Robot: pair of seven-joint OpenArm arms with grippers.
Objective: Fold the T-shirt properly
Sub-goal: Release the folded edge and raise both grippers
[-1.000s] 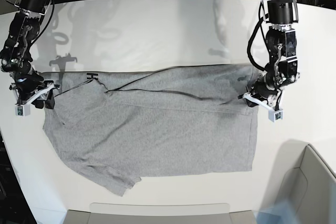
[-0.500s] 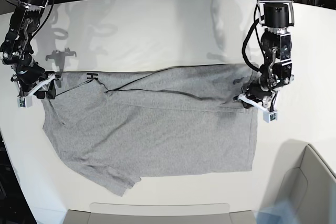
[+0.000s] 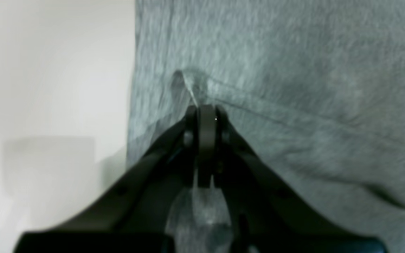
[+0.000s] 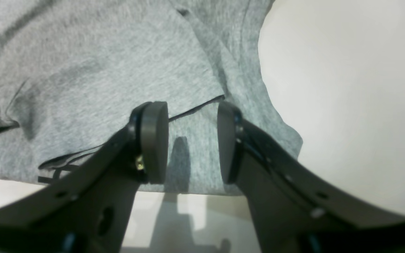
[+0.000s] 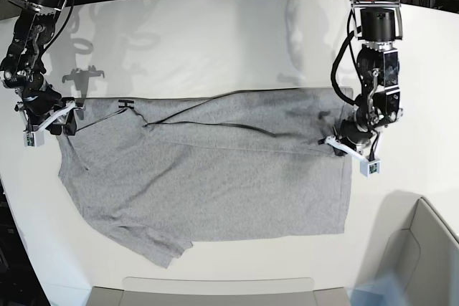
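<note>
1. Two hands work opposite ends of the T-shirt (image 5: 215,170), which lies spread across the middle of the desk (image 5: 215,41), partly folded: its far edge is doubled over toward the near side, leaving a long crease across the upper part.
2. Left hand (image 3: 206,116) is pinched closed on the T-shirt near its edge toward the desk's right side; a small peak of cloth rises just ahead of the tips, so the grip looks like it has fabric, probably to lift that end for the next fold.
3. Right hand (image 4: 192,140) sits spread open at the T-shirt end toward the desk's left side, its pads (image 4: 155,140) above the hem with no cloth between them; likely lined up for a matching grab.
4. Base view only: whole layout, the short sleeve (image 5: 154,245) sticking out toward the desk's near edge, black lettering (image 5: 127,104) peeking at the folded far edge, and a grey bin (image 5: 423,249) at the near right corner.
5. Wrist views only: jaw states. Left wrist view shows the pinch and puckered cloth; right wrist view shows the gap between pads and a dark fold line (image 4: 195,107) running under them. Base view is too small to settle either.
</note>
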